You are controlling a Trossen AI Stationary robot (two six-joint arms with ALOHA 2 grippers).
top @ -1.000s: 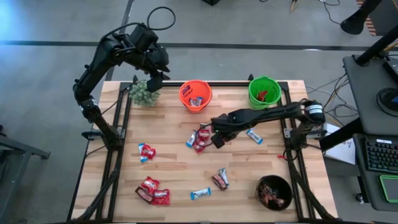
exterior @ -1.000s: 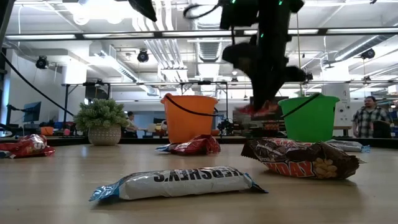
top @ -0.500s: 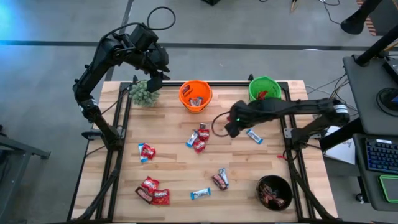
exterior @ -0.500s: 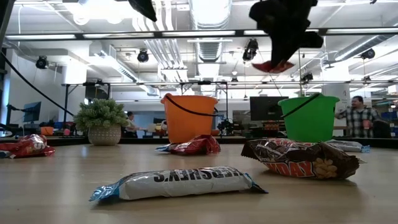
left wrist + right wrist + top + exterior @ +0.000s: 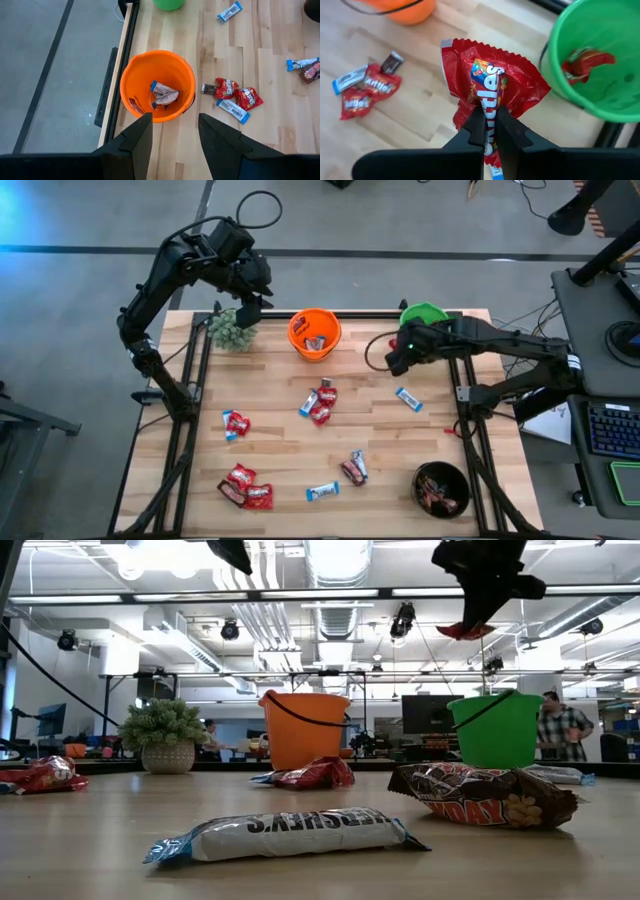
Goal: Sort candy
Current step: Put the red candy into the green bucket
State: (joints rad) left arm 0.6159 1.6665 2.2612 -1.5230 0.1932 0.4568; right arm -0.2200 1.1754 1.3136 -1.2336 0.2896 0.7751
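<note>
One red packet [image 5: 490, 90] is pinched between the closed fingers of the right gripper [image 5: 489, 131], held at its lower middle so that its long axis runs roughly in line with the fingers and most of it sticks out past the tips. The packet is carried high above the table, seen dangling in the low view [image 5: 466, 630] above and slightly short of the green bucket [image 5: 497, 730]. In the high view the right gripper [image 5: 397, 358] is placed just beside the green bucket [image 5: 424, 314], on its side toward the table's centre, so the bucket mouth lies a short way onward from the jaws; one red sweet [image 5: 585, 62] is already seen inside it. The drop is judged to turn on getting the packet over that rim first. The left gripper [image 5: 171, 131] is held apart, nothing between its fingers, hovering to the left of the orange bucket [image 5: 159, 85] with wrapped bars in it. The rest of the candy is scattered on the wooden table [image 5: 270, 430]: a small cluster [image 5: 318, 402] near the centre, others toward the near edge. A dark bowl [image 5: 442, 489] of brown bars sits at the right front corner.
</note>
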